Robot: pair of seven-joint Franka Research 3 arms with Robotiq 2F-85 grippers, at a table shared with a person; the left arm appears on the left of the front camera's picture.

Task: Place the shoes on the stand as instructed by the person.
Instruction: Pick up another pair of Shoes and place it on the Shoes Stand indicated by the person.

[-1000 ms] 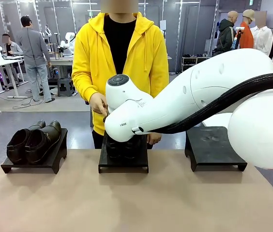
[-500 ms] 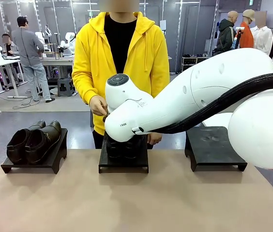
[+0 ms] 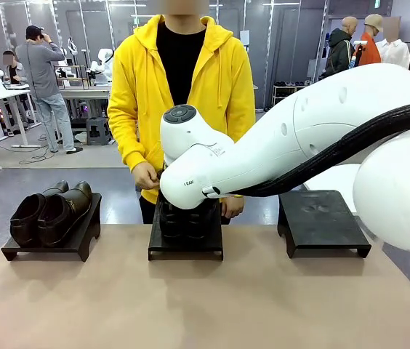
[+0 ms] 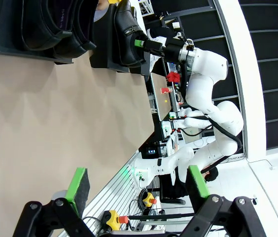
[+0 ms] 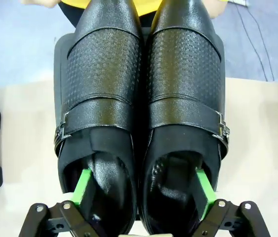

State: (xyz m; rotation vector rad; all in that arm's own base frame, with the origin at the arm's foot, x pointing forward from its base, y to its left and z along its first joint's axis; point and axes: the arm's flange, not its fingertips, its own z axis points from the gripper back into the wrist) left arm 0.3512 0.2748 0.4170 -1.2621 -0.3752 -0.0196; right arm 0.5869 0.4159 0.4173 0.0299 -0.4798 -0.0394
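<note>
The big white right arm (image 3: 292, 145) reaches across from the right and bends down over the black middle stand (image 3: 185, 243). Its black right gripper with green pads (image 5: 143, 190) hangs over the heel end of a pair of shiny black buckle shoes (image 5: 141, 103). The fingers are spread wide, one green pad inside each shoe opening, and they squeeze nothing.

The shoes sit side by side, touching, on the middle stand. Their long way runs from the robot to the person in the bright yellow hoodie (image 3: 182, 94), toes toward the person. They nearly cover the stand, with only thin edges showing.

The person's hands (image 3: 145, 174) are close behind that stand.

Another pair of shiny black shoes (image 3: 49, 211) sits on the black left stand (image 3: 81, 240). The black right stand (image 3: 321, 222) has a bare top. The tan table (image 3: 205, 305) has lots of room in front.

The left gripper (image 4: 136, 185) is held away from the stands, fingers wide apart, holding nothing.
</note>
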